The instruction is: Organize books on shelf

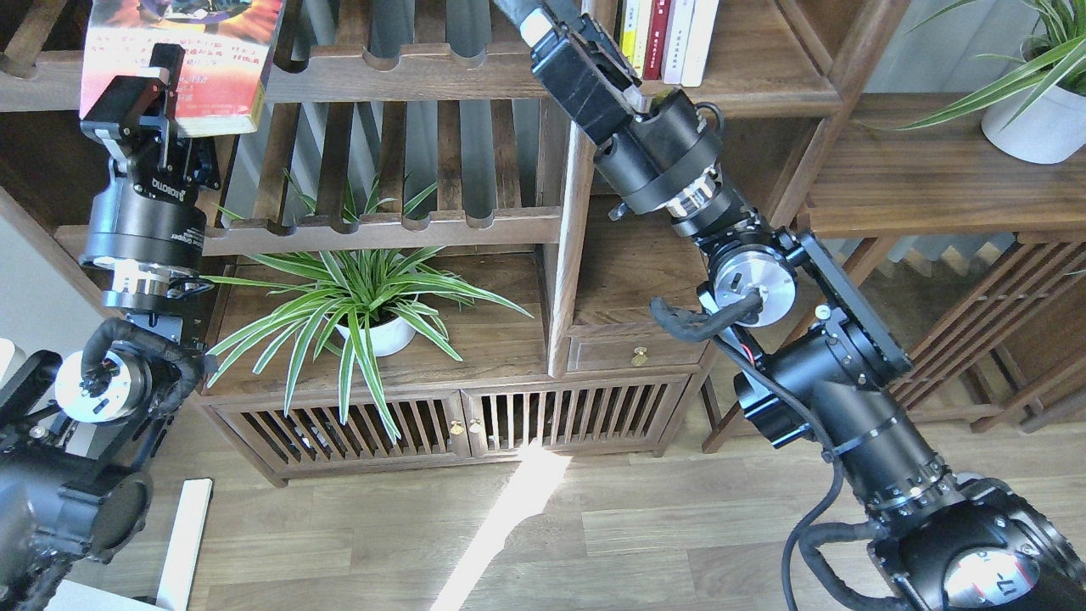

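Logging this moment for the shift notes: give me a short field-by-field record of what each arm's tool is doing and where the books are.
left tool: shut on the red-orange book, held up by the slatted rack
right tool: raised at the frame's top, fingers cut off; open or shut cannot be told
upright books: standing in the cubby on the shelf
spider plant: on the lower board, untouched
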You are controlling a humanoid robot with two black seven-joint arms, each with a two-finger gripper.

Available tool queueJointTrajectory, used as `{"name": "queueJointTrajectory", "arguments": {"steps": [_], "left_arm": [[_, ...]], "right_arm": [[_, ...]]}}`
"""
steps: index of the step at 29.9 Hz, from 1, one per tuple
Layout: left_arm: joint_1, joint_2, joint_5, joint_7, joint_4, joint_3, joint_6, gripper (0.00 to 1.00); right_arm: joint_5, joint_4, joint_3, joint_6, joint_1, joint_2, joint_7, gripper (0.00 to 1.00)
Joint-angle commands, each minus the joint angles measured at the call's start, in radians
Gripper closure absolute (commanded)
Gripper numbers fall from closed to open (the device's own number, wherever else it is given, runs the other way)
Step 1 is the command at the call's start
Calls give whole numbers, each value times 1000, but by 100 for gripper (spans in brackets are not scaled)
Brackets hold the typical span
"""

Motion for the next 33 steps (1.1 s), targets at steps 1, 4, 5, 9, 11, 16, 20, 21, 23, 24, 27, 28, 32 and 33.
{"name": "queueJointTrajectory", "arguments": {"steps": [1,4,5,9,11,16,20,21,23,24,27,28,32,33], "left_arm": [[0,-3,-1,1,0,12,0,99],[-2,-6,-1,1,0,24,0,99],[-2,-7,-1,1,0,30,0,99],[-11,-9,-1,1,-5,49,0,99],[-14,-9,-1,1,-11,55,0,99],[-31,-10,22,1,-18,59,0,99],[-36,-10,47,1,-20,64,0,99],[-36,-10,53,1,-20,67,0,99],[-36,-10,62,1,-20,75,0,99],[-36,-10,67,1,-20,79,0,99],[-37,-16,86,1,-26,95,0,98],[-37,-21,91,1,-28,98,0,98],[-37,-36,123,1,-40,99,0,98],[-37,-42,129,1,-41,99,0,98]], "right_arm": [[0,0,-9,0,-2,0,0,0],[0,0,-20,0,-2,0,0,0],[0,0,-20,0,-2,0,0,0],[0,0,-35,2,-3,0,0,0],[0,0,-46,2,-14,0,0,0],[0,0,-63,9,-23,0,0,0],[0,0,-64,12,-31,0,0,0],[0,0,-64,12,-36,0,0,0],[0,0,-64,12,-40,0,0,0],[0,-1,-66,12,-43,0,0,0],[0,-5,-70,12,-40,0,0,0],[0,-6,-72,12,-40,0,0,0],[0,-17,-83,12,-40,0,0,0],[0,-18,-84,12,-40,0,0,0]]}}
